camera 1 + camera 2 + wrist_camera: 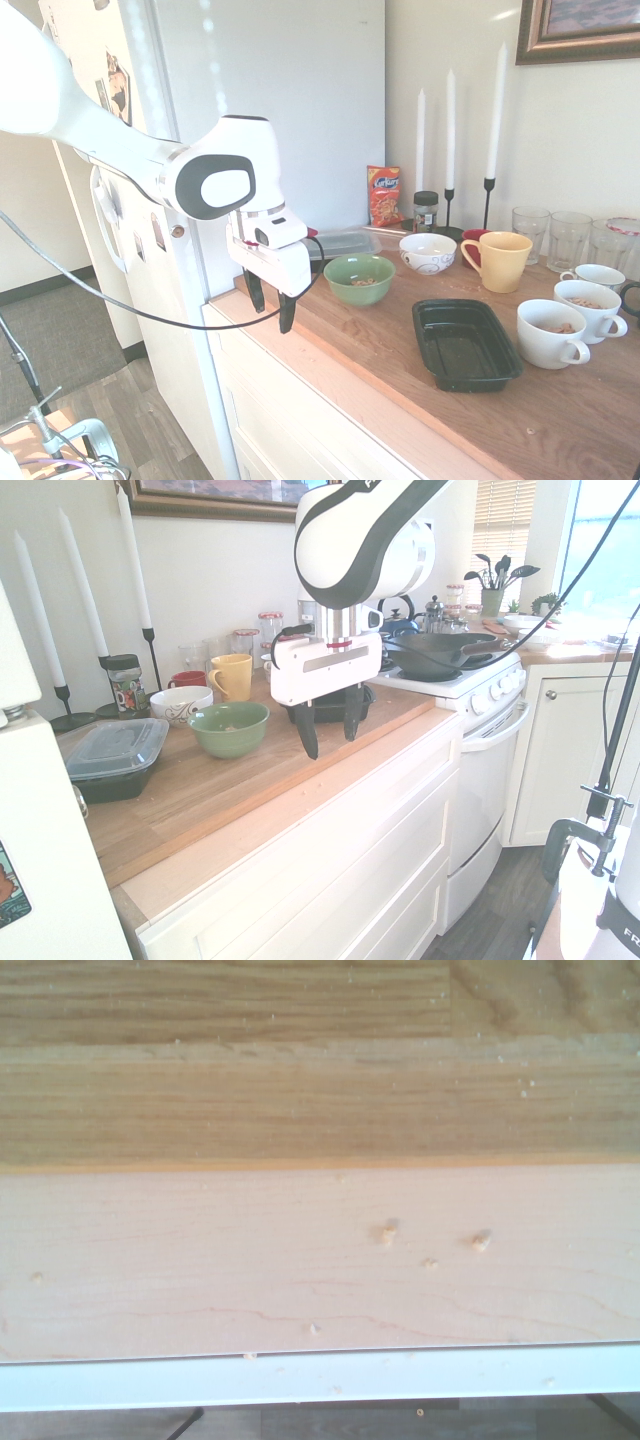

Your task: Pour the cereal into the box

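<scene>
My gripper [272, 310] hangs open and empty above the front edge of the wooden counter [390, 350], left of the dishes. The box, a shallow black tray [465, 345], lies on the counter to the gripper's right; in the second exterior view the box [328, 710] peeks out behind the fingers. Tan cereal [563, 327] shows inside a white mug [550, 335], with more in the white mug [590, 305] behind it. A green bowl [359, 279] just beyond the gripper holds a few tan bits. The wrist view shows bare counter wood with crumbs [481, 1242].
A yellow mug [500, 260], a patterned white bowl [428, 252], a lidded black container [115, 755], an orange snack packet [384, 195], candles [493, 110] and glasses [568, 238] line the back. A fridge [280, 100] stands left; a stove with a pan [445, 650] is beyond.
</scene>
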Robot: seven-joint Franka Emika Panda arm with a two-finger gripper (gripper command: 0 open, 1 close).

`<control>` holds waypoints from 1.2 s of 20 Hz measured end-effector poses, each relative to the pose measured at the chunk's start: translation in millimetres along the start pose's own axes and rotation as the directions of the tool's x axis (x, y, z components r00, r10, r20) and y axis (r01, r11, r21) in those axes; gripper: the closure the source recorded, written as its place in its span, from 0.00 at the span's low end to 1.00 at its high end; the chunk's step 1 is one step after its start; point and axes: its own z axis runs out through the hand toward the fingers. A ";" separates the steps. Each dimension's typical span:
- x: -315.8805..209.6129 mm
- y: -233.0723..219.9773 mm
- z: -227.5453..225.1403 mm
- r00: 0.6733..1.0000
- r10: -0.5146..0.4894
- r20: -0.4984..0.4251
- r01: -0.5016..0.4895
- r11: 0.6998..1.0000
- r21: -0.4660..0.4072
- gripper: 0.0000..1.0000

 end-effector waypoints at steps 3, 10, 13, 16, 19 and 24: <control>0.6 -0.1 0.1 1.000 -0.008 -0.008 0.008 1.000 -0.005 0.00; 29.6 -53.4 -46.0 0.989 -0.082 -0.124 0.087 0.996 0.031 0.00; 37.2 -89.9 -47.4 0.982 -0.126 -0.141 0.132 0.991 0.035 0.00; 33.5 -126.4 -42.6 0.971 -0.171 -0.166 0.181 0.982 0.049 0.00; 30.7 -159.0 -33.1 0.955 -0.198 -0.221 0.221 0.972 0.083 0.00; 44.5 -195.5 3.2 0.951 -0.200 -0.235 0.226 0.970 0.088 0.00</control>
